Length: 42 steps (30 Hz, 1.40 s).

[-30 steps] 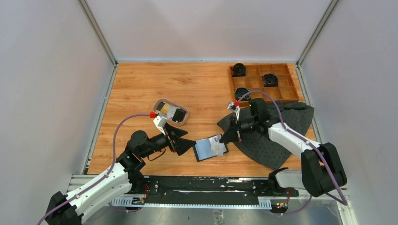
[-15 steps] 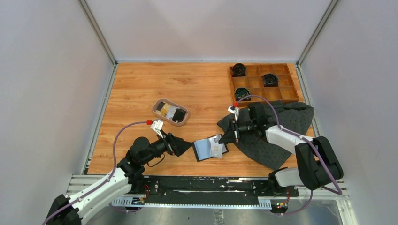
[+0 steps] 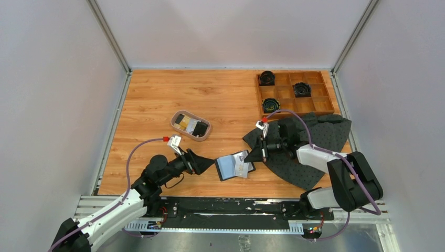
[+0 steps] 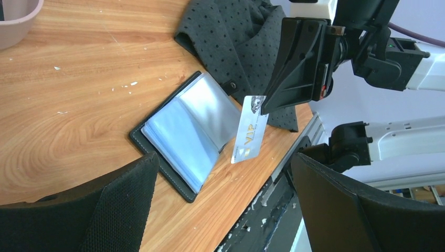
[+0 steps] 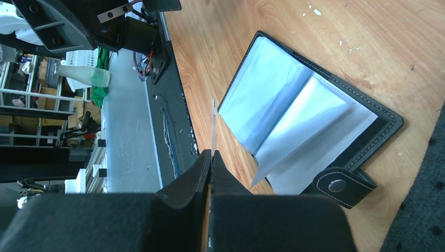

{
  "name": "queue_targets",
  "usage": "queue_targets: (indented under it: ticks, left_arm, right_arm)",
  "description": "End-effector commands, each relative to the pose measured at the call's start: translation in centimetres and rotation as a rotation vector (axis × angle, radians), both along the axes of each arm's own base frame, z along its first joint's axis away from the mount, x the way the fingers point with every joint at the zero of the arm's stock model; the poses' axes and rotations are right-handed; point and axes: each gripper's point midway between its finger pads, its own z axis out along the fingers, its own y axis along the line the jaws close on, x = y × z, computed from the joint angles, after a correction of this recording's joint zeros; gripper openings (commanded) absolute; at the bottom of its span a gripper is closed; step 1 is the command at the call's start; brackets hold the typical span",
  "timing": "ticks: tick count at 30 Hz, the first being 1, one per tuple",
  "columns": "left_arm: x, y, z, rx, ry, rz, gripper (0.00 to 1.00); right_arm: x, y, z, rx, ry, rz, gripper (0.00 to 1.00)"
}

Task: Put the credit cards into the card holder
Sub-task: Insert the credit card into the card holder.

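The black card holder [image 3: 231,168] lies open on the wood near the front edge, its clear sleeves fanned up; it also shows in the left wrist view [image 4: 181,134] and the right wrist view [image 5: 294,113]. My right gripper [image 3: 260,153] is shut on a white card [image 4: 250,131] and holds it on edge just over the holder's right side; it is seen edge-on in the right wrist view [image 5: 213,123]. My left gripper [image 3: 205,164] is open and empty, just left of the holder. More cards [image 3: 192,126], gold, white and black, lie in the oval tray [image 3: 177,116].
A dark dotted cloth [image 3: 315,157] lies under the right arm, right of the holder. A wooden compartment box [image 3: 318,92] with black coiled items stands at the back right. The table's front edge and black rail [image 3: 231,205] run just in front of the holder.
My left gripper has moved down a little, still at the holder's left edge. My right gripper has shifted slightly, still holding the card over the holder.
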Motion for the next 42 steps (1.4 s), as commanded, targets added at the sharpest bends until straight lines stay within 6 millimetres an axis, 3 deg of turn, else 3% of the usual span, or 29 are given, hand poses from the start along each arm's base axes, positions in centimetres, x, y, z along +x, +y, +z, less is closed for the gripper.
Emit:
queue_targets:
  ticks: [1,14,32,42]
  left_arm:
    - [0.0,0.1,-0.6,0.005,0.023,0.007,1.00]
    - [-0.2,0.0,-1.4,0.011,0.064,0.001,1.00]
    - [-0.4,0.0,-2.5,0.030,0.103,-0.005,0.99]
    - [-0.4,-0.1,-3.8,0.064,0.168,-0.004,0.89]
  right_arm:
    - [-0.5,0.3,0.0,0.018,-0.004,0.041,0.00]
    - [1.4,0.0,-0.7,-0.054,-0.003,-0.062,0.00]
    - [2.1,-0.1,-1.1,-0.080,0.001,-0.098,0.00]
    - [3.8,0.1,-1.4,-0.106,-0.009,-0.146,0.00]
